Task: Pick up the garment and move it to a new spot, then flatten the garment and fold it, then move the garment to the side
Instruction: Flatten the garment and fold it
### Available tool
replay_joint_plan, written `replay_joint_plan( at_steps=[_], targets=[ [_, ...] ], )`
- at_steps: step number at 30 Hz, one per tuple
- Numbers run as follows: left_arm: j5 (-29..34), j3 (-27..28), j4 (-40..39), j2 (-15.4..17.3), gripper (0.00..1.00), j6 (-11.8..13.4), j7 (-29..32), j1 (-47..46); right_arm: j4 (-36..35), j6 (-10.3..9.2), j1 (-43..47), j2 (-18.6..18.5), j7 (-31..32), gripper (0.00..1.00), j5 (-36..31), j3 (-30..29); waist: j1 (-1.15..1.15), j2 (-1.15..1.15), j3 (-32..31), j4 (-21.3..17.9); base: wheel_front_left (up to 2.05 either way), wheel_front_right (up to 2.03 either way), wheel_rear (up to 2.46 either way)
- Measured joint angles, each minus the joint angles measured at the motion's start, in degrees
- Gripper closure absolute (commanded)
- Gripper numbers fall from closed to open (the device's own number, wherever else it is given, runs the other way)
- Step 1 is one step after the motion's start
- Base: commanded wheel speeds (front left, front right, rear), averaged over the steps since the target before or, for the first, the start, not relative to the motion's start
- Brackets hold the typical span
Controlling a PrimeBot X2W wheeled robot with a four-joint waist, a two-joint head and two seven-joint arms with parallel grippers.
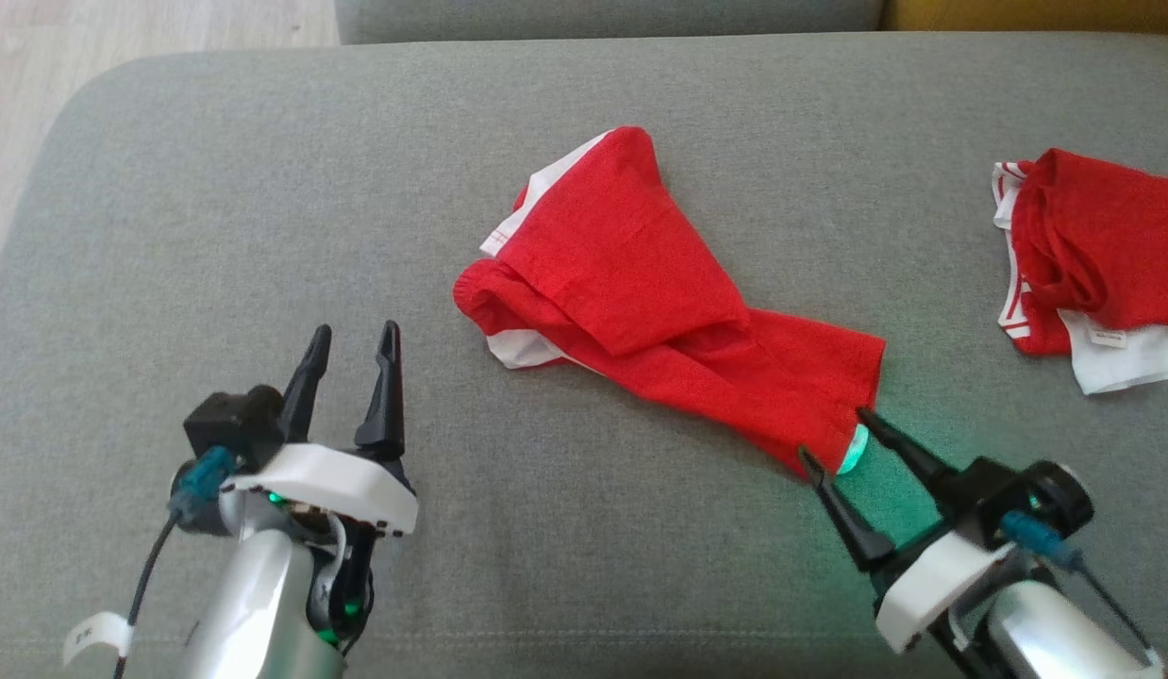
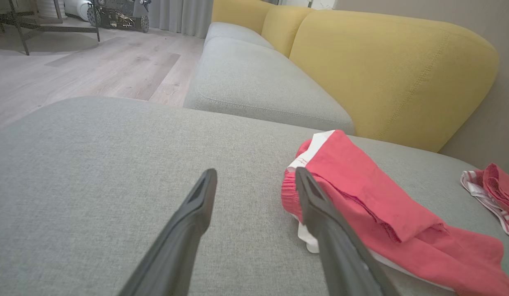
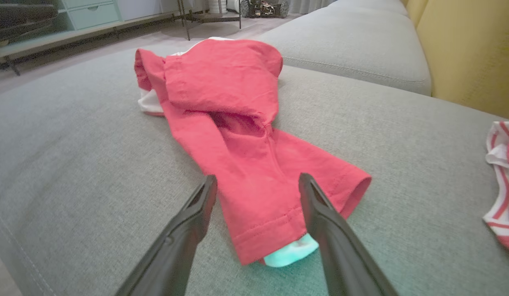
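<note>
Head view: garment [image 1: 631, 273] lies mid-cushion [image 1: 263, 189], running from far left to near right. I read both arms here. The left end effector [image 1: 355, 332] has its fingers spread with nothing between them, and it sits left of the garment, apart from it. The right end effector [image 1: 832, 434] is also spread, its tips either side of the garment's near hem. I cannot tell whether they touch the cloth. A second garment [image 1: 1093, 245] lies at the far right, well apart. A strip of wood floor [image 1: 122, 28] shows at the far left.

Left wrist view: the left end effector [image 2: 255, 172] is over bare cushion, with the garment's [image 2: 361, 185] bunched end just past its right finger. I get a yellow backrest [image 2: 394, 61] here, which the head view barely catches.

Right wrist view: the right end effector [image 3: 258, 177] straddles the hem. A green glow [image 3: 289, 253] falls on a pale bit peeking from under the hem; the head view gives only a small green spot there.

Garment [image 3: 221, 78]: red cloth with white lining or trim at the far-left end. It is folded over on itself, with the far part wide and rumpled and the near part narrower and flatter, ending in a stitched hem.
</note>
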Motion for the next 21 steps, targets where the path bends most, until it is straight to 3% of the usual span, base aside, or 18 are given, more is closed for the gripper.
replay_joint_plan(
  at_steps=[8, 19, 21],
  targets=[
    [-0.91, -0.93, 0.13, -0.59, 0.0, -0.98, 0.0, 0.41, 3.83, 0.0, -2.89, -0.8, -0.03, 0.0, -2.69, 6.9, 0.0, 0.0, 0.64, 1.1, 0.0, 0.0, 0.0],
    [-2.65, -3.81, 0.55, -0.83, 0.0, -0.41, 0.0, 0.05, 13.43, 0.0, -9.95, -0.65, -0.07, 0.0, -5.04, 8.61, 0.0, 0.0, 2.91, 3.21, 0.0, 0.0, 0.0],
    [-2.71, -3.87, 0.58, -0.82, 0.0, -0.37, 0.0, -0.01, 14.16, 0.0, -10.43, -0.53, -0.31, 0.58, -3.72, 9.28, 0.0, 0.0, 3.16, 3.55, 0.0, 0.0, 0.0]
  ],
)
